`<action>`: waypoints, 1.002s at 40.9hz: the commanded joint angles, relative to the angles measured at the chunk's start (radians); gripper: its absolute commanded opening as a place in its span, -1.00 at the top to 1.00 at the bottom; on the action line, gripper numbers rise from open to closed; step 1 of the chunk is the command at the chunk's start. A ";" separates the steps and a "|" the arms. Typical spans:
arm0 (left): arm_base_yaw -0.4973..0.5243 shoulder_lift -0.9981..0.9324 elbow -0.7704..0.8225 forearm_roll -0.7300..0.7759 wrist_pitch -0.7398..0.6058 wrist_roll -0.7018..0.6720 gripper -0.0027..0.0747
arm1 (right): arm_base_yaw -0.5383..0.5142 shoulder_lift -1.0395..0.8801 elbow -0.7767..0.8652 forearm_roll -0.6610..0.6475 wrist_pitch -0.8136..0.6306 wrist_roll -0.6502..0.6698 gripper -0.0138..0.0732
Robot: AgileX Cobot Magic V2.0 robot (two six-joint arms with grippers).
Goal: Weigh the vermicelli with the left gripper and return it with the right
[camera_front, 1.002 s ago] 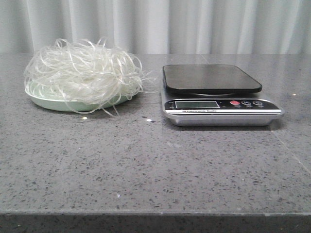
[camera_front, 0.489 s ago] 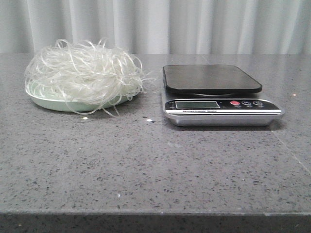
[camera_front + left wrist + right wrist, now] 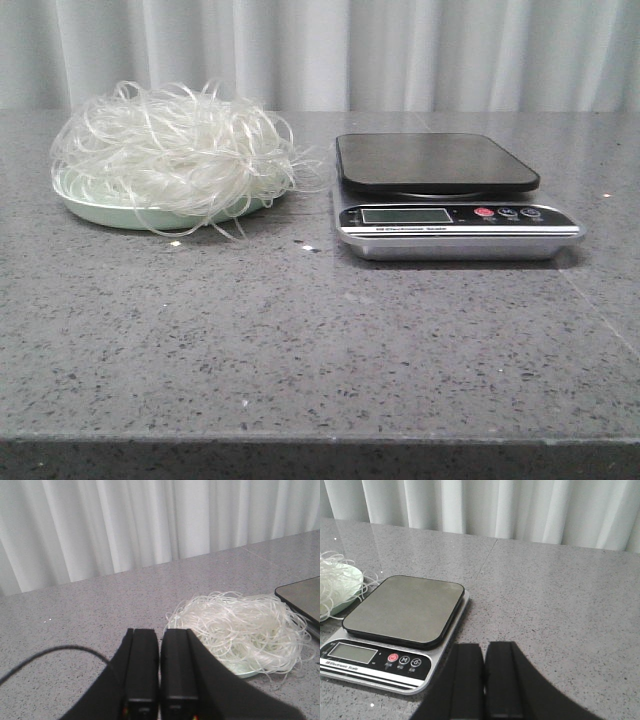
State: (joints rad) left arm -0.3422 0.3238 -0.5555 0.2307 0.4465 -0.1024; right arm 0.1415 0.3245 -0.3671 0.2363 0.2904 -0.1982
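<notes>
- Vermicelli [image 3: 175, 160]: a loose, translucent whitish tangle heaped on a pale green round plate [image 3: 105, 213], on the left half of the grey speckled bench [image 3: 320, 340] as seen from the front. The strands cover nearly the whole plate and spill over its rim on the side facing the scale; a few stray loops hang down to the bench surface.
- Scale [image 3: 455, 215]: a silver digital kitchen scale just beside the plate, to the right of it, not touching it. Its dark rectangular weighing platform [image 3: 435, 162] carries nothing. The front panel shows a display window [image 3: 405, 215], whose reading cannot be made out, and a red button [image 3: 484, 212] with two dark buttons next to it.
- Left end effector [image 3: 160, 667]: seen only in the left wrist view, its two black fingers [image 3: 141, 665] pressed together with just a thin seam between them and nothing held. It is raised above the bench, apart from the vermicelli [image 3: 240, 630], which lies ahead of the fingertips with the scale's platform edge [image 3: 300, 597] beyond it.
- Right end effector [image 3: 484, 677]: seen only in the right wrist view, its fingers [image 3: 504, 680] likewise closed against each other and empty. It is off the bench, near the corner of the scale [image 3: 395, 630] on the side away from the plate.
- Background: a pale pleated curtain [image 3: 320, 50] runs behind the bench.
</notes>
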 commanded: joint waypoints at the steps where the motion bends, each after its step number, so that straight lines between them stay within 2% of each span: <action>1: 0.003 0.013 -0.029 0.004 -0.079 -0.010 0.58 | -0.006 0.005 -0.022 -0.006 -0.057 -0.003 0.34; 29: 0.005 0.013 -0.027 -0.014 -0.083 0.004 0.58 | -0.006 0.005 -0.022 -0.006 -0.057 -0.003 0.34; 35: 0.065 0.013 -0.020 -0.184 -0.119 0.191 0.58 | -0.006 0.005 -0.022 -0.006 -0.057 -0.003 0.34; 41: 0.175 0.013 0.006 -0.224 -0.179 0.211 0.58 | -0.006 0.005 -0.022 -0.006 -0.057 -0.003 0.34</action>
State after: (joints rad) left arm -0.2121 0.3238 -0.5359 0.0367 0.3808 0.0919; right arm 0.1415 0.3245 -0.3644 0.2363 0.3034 -0.1982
